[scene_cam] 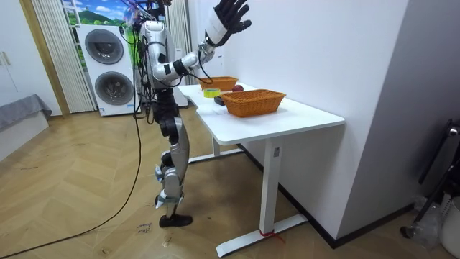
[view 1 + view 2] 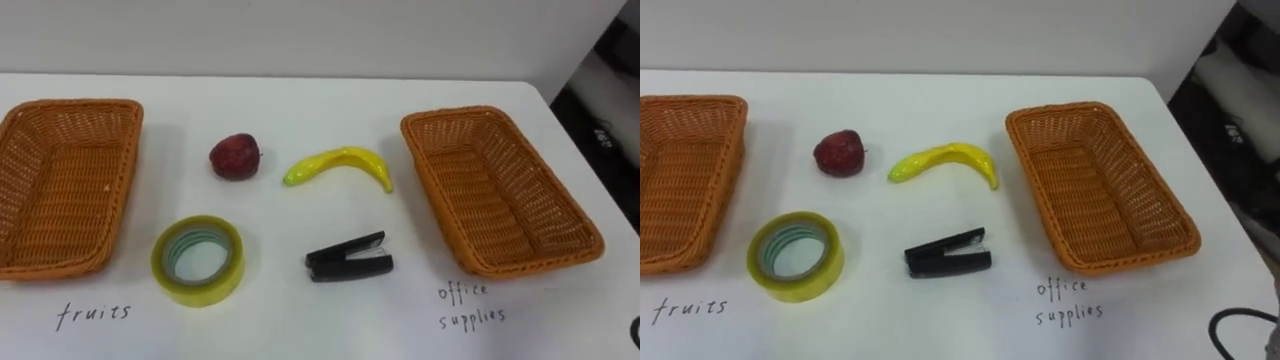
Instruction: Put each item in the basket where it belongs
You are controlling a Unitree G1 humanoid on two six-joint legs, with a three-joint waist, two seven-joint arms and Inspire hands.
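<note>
The robot stands at the long side of the white bench [image 2: 300,110], facing the wall behind it, with its right arm lifted well above the bench and bent at the elbow. The right hand [image 1: 228,18] is up in the air, its fingers spread wide and straight, with nothing in them. On the bench there are two wicker baskets, both empty: the left basket [image 2: 70,170] at the robot's left and the right basket [image 2: 495,190] at its right, each with a handwritten label [image 2: 93,314] on the bench in front of it. Between the baskets lie four things, one of each, all apart from one another. One dark red apple [image 2: 235,157] and one yellow banana [image 2: 340,165] form the far row, the apple to the left. One roll of yellow tape [image 2: 200,288] lies flat in front of the apple, and one black stapler [image 2: 348,258] lies in front of the banana.
</note>
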